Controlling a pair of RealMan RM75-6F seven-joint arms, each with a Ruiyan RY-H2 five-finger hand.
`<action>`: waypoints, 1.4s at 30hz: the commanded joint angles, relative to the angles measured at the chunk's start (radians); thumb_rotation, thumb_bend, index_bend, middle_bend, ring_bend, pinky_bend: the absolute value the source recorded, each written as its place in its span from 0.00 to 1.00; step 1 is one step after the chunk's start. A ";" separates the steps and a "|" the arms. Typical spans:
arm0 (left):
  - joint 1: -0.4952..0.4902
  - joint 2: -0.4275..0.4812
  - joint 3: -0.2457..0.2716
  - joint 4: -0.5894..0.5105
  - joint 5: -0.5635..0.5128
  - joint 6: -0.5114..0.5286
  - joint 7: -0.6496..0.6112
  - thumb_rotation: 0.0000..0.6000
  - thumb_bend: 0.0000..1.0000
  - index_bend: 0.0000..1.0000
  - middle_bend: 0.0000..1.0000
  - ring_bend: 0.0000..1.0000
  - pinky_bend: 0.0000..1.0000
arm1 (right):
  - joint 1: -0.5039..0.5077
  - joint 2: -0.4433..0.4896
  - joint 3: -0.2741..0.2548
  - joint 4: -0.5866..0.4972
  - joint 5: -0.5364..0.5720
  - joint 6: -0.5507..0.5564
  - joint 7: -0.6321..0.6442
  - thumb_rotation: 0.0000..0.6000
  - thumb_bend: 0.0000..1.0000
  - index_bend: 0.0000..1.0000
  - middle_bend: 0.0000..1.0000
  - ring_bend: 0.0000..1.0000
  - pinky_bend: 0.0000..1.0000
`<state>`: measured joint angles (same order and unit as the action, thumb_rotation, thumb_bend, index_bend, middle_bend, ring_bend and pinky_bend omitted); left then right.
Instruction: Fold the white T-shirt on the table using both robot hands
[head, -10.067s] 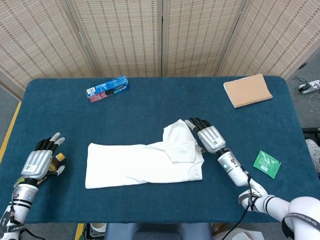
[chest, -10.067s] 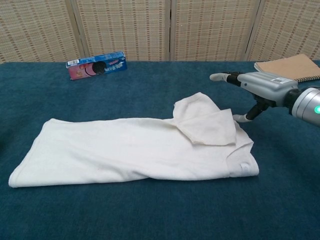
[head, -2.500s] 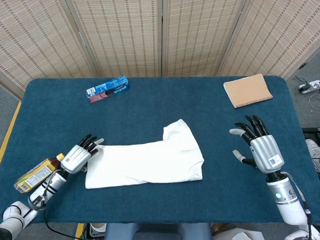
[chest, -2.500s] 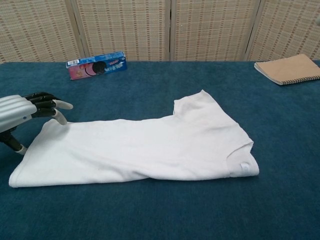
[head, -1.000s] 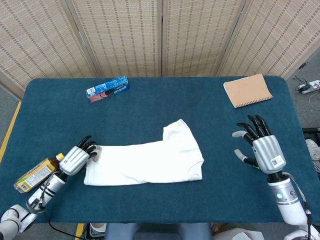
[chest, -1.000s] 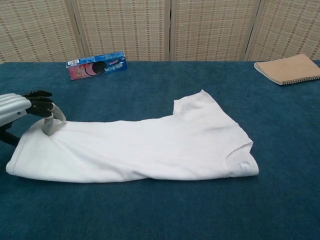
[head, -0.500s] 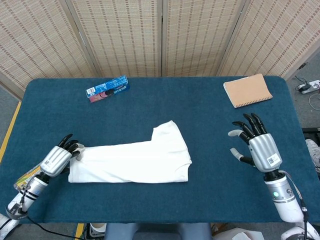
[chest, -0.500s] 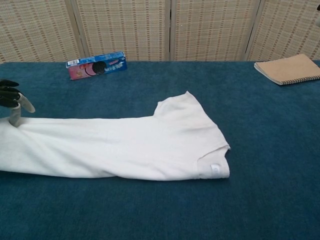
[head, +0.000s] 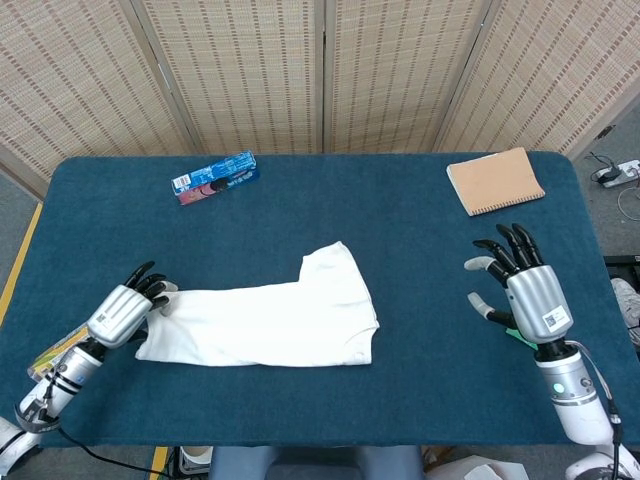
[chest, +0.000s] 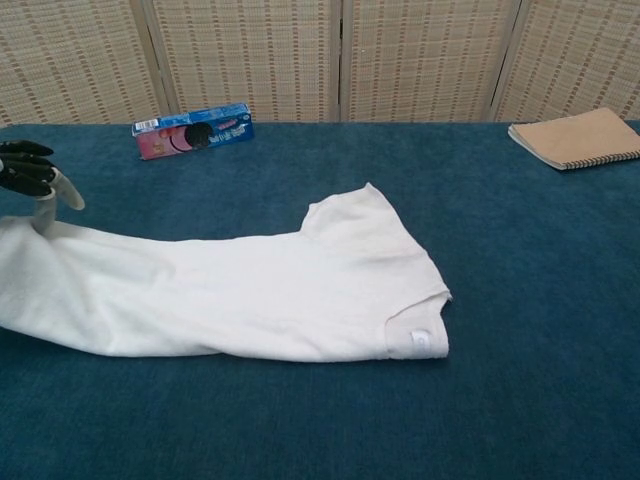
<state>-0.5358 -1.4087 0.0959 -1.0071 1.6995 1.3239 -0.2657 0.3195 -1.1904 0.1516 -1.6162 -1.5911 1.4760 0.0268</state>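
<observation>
White T-shirt (head: 265, 320) lying lengthwise mid-desk (head: 400, 230), its left end lifted and pinched by the left robot hand (head: 128, 310). Right robot hand (head: 520, 285) hovering well apart at the right, spread, holding nothing.

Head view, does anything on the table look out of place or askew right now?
The T-shirt lies slightly askew, its left end gripped by the left hand and lifted a little in the chest view. A bottle lies tipped at the table's left edge, partly hidden by that arm. Nothing looks spilled or damaged.
</observation>
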 joint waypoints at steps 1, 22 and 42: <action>-0.073 0.066 -0.037 -0.153 0.001 -0.077 0.078 1.00 0.42 0.71 0.30 0.19 0.01 | -0.005 0.005 0.001 0.002 0.003 0.004 0.005 1.00 0.21 0.40 0.25 0.06 0.00; -0.319 0.085 -0.243 -0.506 -0.160 -0.374 0.389 1.00 0.42 0.72 0.30 0.19 0.01 | -0.049 0.045 0.012 0.031 0.004 0.077 0.064 1.00 0.21 0.41 0.26 0.06 0.00; -0.465 -0.159 -0.317 -0.457 -0.377 -0.485 0.693 1.00 0.42 0.72 0.30 0.19 0.01 | -0.085 0.077 0.010 0.044 0.012 0.103 0.101 1.00 0.21 0.42 0.26 0.07 0.00</action>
<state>-0.9836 -1.5393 -0.2156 -1.4847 1.3522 0.8544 0.3949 0.2347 -1.1134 0.1619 -1.5726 -1.5787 1.5793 0.1278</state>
